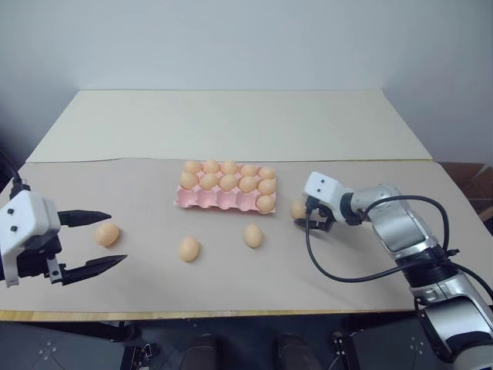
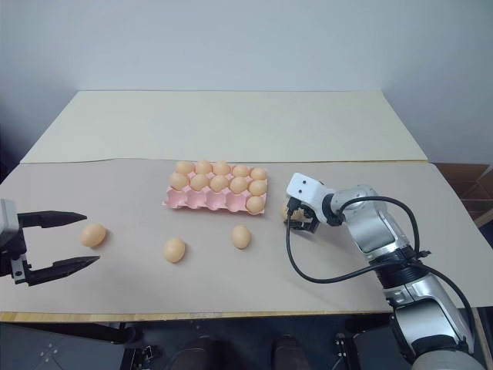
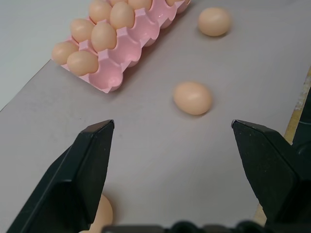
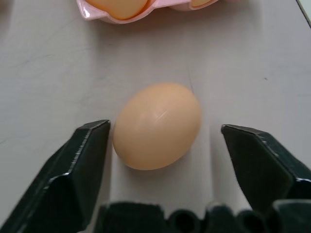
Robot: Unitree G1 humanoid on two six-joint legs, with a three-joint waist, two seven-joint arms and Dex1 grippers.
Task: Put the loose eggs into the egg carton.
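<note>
eggs first: four loose ones lie on the grey table cover point(image 1: 231, 285), all smooth, tan-orange and oval. one egg point(image 1: 107, 234) sits far to my left, a second egg point(image 1: 189, 248) and a third egg point(image 1: 253, 235) lie in front of the carton, well apart from each other, and the fourth egg point(image 4: 157, 125) rests just off the carton's right end.

the pink egg carton point(image 1: 216, 200) lies flat and lidless near the middle of the table. its two far rows are full, and the near row holds one egg at the right end, with the other four cups bare.

my right gripper point(image 4: 163, 145) is down at the table with the fourth egg between its fingers point(image 4: 80, 170). the jaws stand partly open around it: one finger looks to be just at the shell, the other has a clear gap, so nothing is clamped. the carton's edge is close beyond the egg.

my left gripper point(image 1: 92, 243) hangs over the table's left side, jaws spread wide and empty, with the far-left egg seen between its fingertips in the head view; in the wrist view that egg peeks out beside one finger.

open cover stretches between the loose eggs and the near table edge point(image 1: 192, 314). behind the carton a paler board point(image 1: 231, 123) runs back to the wall.
</note>
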